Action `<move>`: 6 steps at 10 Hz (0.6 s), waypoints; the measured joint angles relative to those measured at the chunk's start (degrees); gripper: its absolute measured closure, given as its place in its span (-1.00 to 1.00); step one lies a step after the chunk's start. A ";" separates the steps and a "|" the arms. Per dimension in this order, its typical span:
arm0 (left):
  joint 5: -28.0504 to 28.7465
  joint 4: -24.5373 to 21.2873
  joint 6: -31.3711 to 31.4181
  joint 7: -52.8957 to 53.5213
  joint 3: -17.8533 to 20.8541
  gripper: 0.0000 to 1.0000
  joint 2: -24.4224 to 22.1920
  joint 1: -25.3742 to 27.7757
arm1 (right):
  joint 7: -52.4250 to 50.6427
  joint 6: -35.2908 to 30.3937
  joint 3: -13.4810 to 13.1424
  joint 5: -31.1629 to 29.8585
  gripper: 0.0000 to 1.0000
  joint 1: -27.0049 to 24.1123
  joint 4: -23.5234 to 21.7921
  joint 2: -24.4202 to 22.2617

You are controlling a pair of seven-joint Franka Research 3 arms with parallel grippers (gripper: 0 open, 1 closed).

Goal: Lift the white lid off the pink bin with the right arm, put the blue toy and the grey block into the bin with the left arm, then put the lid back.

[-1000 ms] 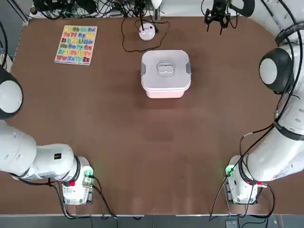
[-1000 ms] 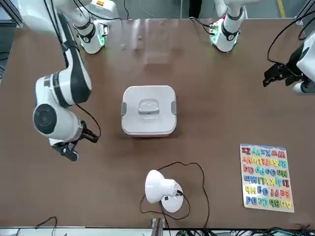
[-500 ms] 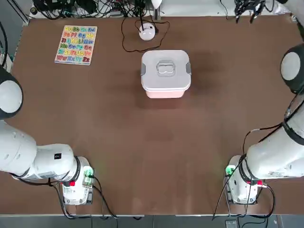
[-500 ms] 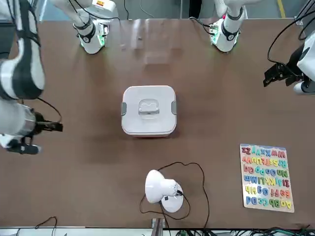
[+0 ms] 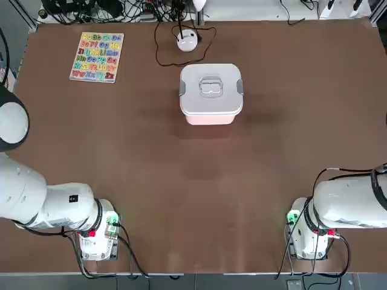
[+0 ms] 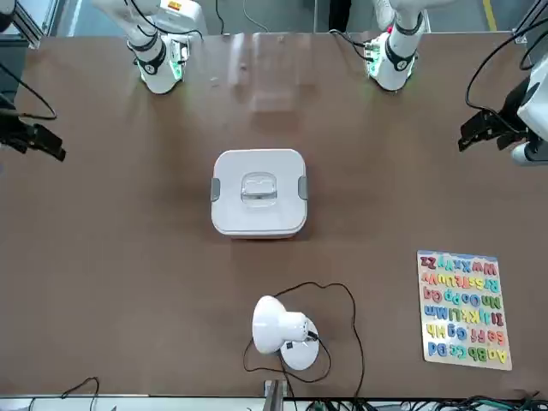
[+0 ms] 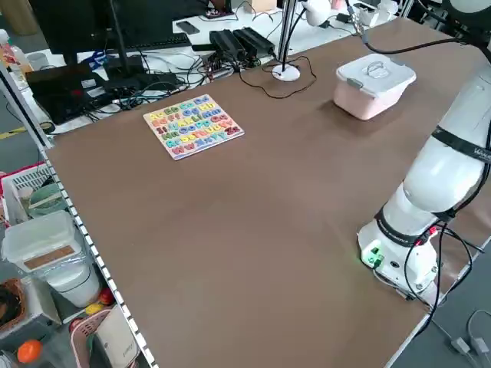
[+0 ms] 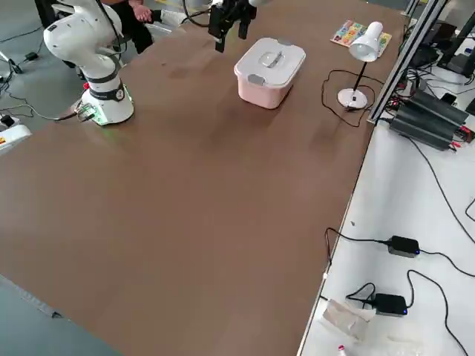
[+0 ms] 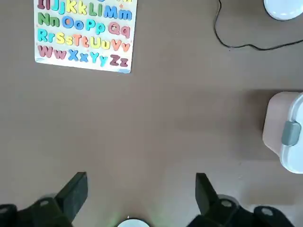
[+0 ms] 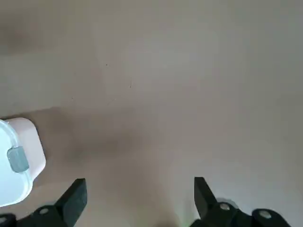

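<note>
The top view hides the pink walls' height, but the right side view shows the pink bin (image 8: 260,92) with the white lid (image 8: 274,61) on it. The wrist views show both the left gripper (image 9: 142,189) and right gripper (image 10: 140,191) spread wide, apart from the bin.
</note>
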 joint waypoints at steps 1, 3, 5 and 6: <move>0.00 0.00 0.00 0.00 -0.01 -1.00 0.00 -0.03 | 1.37 0.82 -0.14 0.00 -1.00 0.01 -0.32 0.08; 0.00 0.00 0.00 0.00 -0.02 -1.00 0.00 -0.05 | 1.82 2.97 -1.03 0.00 -1.00 0.00 -0.76 0.19; 0.00 0.00 0.00 0.00 -0.02 -1.00 0.00 -0.04 | 1.85 3.58 -1.14 0.00 -1.00 0.04 -0.76 0.19; 0.00 0.00 0.00 0.00 -0.01 -1.00 0.00 0.03 | 1.86 3.68 -1.12 0.00 -1.00 0.08 -0.76 0.18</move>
